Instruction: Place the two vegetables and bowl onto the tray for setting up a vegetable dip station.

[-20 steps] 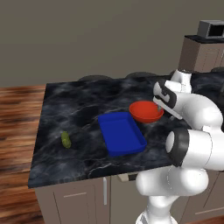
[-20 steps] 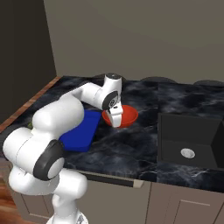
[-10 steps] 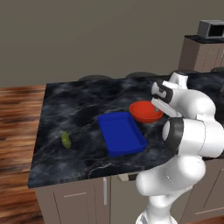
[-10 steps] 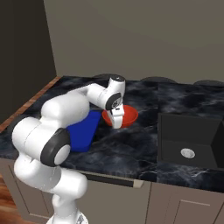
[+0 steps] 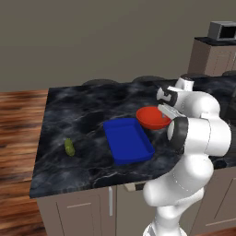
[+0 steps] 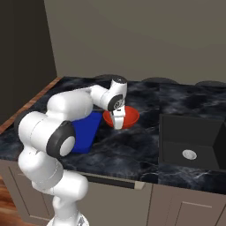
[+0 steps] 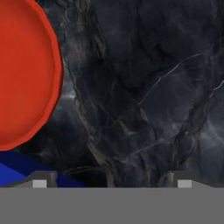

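The red-orange bowl [image 5: 151, 117] [image 6: 128, 115] sits on the dark marble counter, just right of the blue tray [image 5: 127, 140] [image 6: 86, 130], which lies flat with nothing in it. One vegetable, a small yellow-green pickle [image 5: 69, 147], lies far left on the counter. My gripper [image 5: 166, 109] [image 6: 118, 122] hangs open at the bowl's near-right rim, pointing down. In the hand view the gripper [image 7: 111, 181] is above bare counter. There the bowl [image 7: 24, 74] lies upper left and a tray [image 7: 11, 168] corner lower left. Nothing is between the fingertips [image 7: 41, 179].
A dark sink [image 6: 190, 141] is set into the counter right of the bowl. Round stool seats show behind the back edge. A cabinet with a grey appliance [image 5: 222, 30] stands at the far right. The counter's front edge [image 5: 92, 186] runs close below the tray.
The arm's elbow has swung slightly higher and nearer the bowl. The hand has barely shifted beside the bowl. Bowl, tray and pickle stay where they were.
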{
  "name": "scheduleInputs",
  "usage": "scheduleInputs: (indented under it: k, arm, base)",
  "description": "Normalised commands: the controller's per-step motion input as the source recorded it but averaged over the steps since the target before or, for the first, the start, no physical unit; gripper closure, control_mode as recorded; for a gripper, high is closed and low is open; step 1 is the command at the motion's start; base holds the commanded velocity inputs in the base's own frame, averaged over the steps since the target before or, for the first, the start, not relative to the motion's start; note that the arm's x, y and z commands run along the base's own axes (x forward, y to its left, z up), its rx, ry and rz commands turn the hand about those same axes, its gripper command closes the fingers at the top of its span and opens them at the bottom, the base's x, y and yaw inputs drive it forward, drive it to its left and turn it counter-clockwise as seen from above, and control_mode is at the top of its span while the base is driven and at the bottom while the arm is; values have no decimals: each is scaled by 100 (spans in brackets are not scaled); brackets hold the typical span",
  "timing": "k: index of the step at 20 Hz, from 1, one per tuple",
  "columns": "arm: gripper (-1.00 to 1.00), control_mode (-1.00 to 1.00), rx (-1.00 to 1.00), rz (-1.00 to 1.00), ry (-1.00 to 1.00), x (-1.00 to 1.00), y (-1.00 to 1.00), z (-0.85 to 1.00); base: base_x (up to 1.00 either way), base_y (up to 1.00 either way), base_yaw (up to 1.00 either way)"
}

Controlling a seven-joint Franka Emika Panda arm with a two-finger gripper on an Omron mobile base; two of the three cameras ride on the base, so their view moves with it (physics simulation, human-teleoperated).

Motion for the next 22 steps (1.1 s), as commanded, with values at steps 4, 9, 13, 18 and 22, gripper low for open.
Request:
scheduleInputs:
  k: [4,9,13,18,22]
  arm:
    - [-100,-100,0,-5,0,20,0,-20]
    - [-100,-100,0,-9,3,27,0,-18]
    - [-100,-100,0,-7,4,23,0,-19]
    - [-100,-100,0,-5,2,26,0,-16]
    - [-100,-100,0,-1,3,21,0,-17]
  base:
    - [0,0,0]
    - [0,0,0]
    - [0,0,0]
    - [0,0,0]
    - [0,0,0]
